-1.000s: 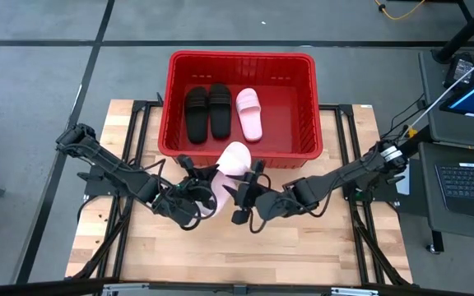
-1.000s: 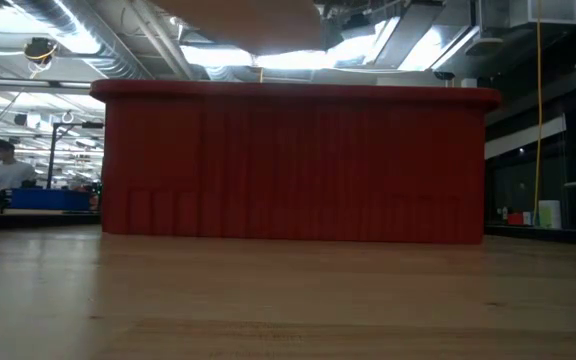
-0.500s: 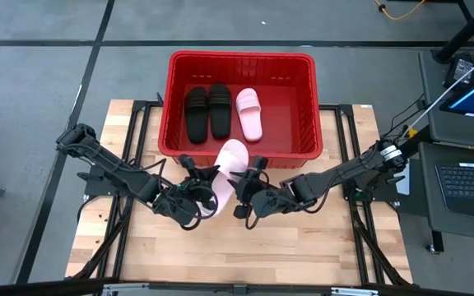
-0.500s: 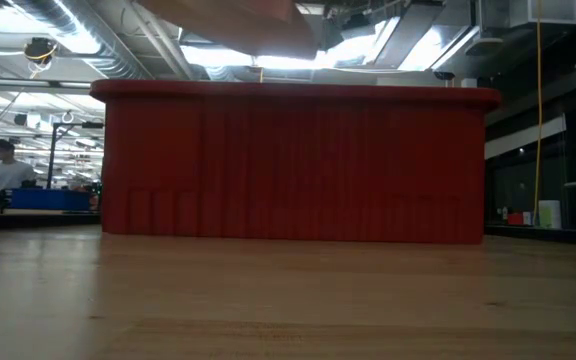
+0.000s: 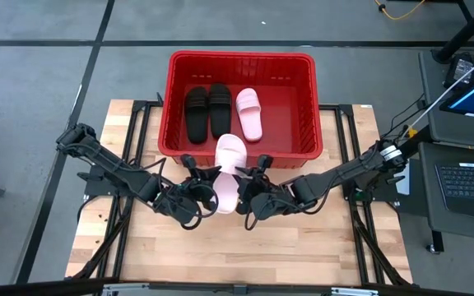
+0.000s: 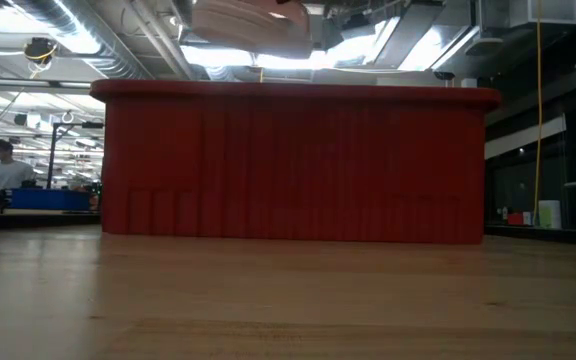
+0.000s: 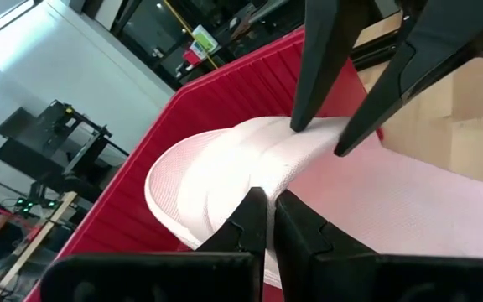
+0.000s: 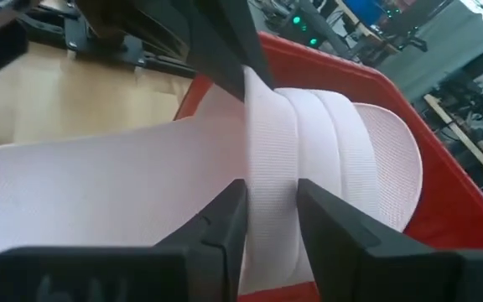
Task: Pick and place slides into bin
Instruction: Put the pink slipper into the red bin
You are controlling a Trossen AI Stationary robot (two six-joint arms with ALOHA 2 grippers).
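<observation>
1. Red bin [image 5: 303,99]: upper middle of the high view, at the far edge of the wooden table [image 5: 319,247]. In the low view its front wall [image 6: 298,165] fills the middle of the frame.
2. Contents of the bin: 2 black slides [image 5: 207,111] side by side in its left part, touching; 1 pink slide [image 5: 249,113] just to their right.
3. Held pink slide [image 5: 228,170]: middle of the high view, lifted above the table, its toe end over the bin's near rim, its heel end toward the bottom of the frame. In the low view its underside [image 6: 248,17] shows at the top of the frame, above the bin's rim.
4. Left gripper [image 5: 201,191]: on the left edge of the held pink slide. In the left wrist view its fingers [image 7: 246,222] are clamped on the slide's edge [image 7: 225,180] with almost no gap.
5. Right gripper [image 5: 252,194]: on the right edge of the same slide. In the right wrist view its fingers [image 8: 225,222] are still part open around the slide's strap [image 8: 271,172], 1 on each side.
6. The 2 grippers face each other, with the slide between them.
7. A person [image 6: 3,165] is at the left edge of the low view, far behind the table.
</observation>
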